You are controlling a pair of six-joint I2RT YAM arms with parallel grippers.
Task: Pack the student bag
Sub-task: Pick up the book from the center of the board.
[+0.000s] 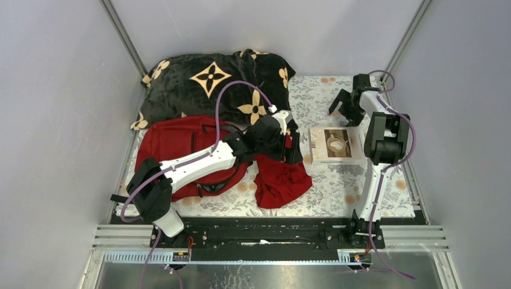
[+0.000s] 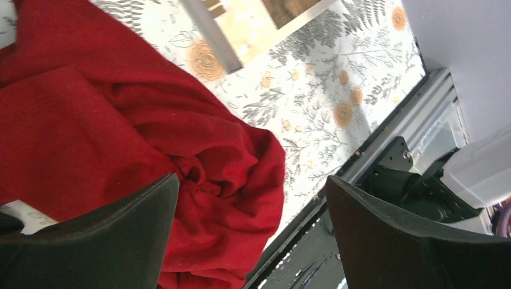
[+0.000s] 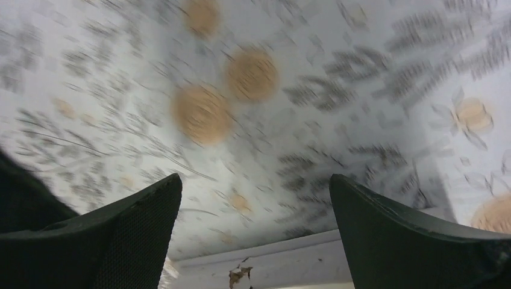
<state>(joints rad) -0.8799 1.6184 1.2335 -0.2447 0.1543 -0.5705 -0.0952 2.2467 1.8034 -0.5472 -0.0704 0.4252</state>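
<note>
The student bag (image 1: 175,144), a red backpack with dark straps, lies flat at the left centre of the top view on the floral table cover (image 1: 337,186). Its upper edge is against the black blanket (image 1: 211,84) with tan flower motifs. A crumpled dark-red cloth (image 1: 280,177) lies just beside the bag's right edge, toward the frame centre, and a flat book (image 1: 334,144) lies right of centre, apart from both. The left gripper (image 1: 293,149) is above the top of the cloth with its jaws spread wide and nothing between them. In the left wrist view the cloth (image 2: 120,138) fills the left half of the frame under the gripper (image 2: 253,235), which has no contact with it. The right gripper (image 1: 342,111) hangs in the upper right, beyond the book, and is also spread and empty. Its wrist view is motion-blurred and shows only the table cover (image 3: 253,120) and an edge of the book. The step in hand appears to be the approach to the first item, probably the cloth; no item is yet in the bag. The next move calls for the left gripper to descend onto a raised fold and close on it. Whether the bag's zipper is open cannot be determined; an opening must be confirmed or made before insertion.
</note>
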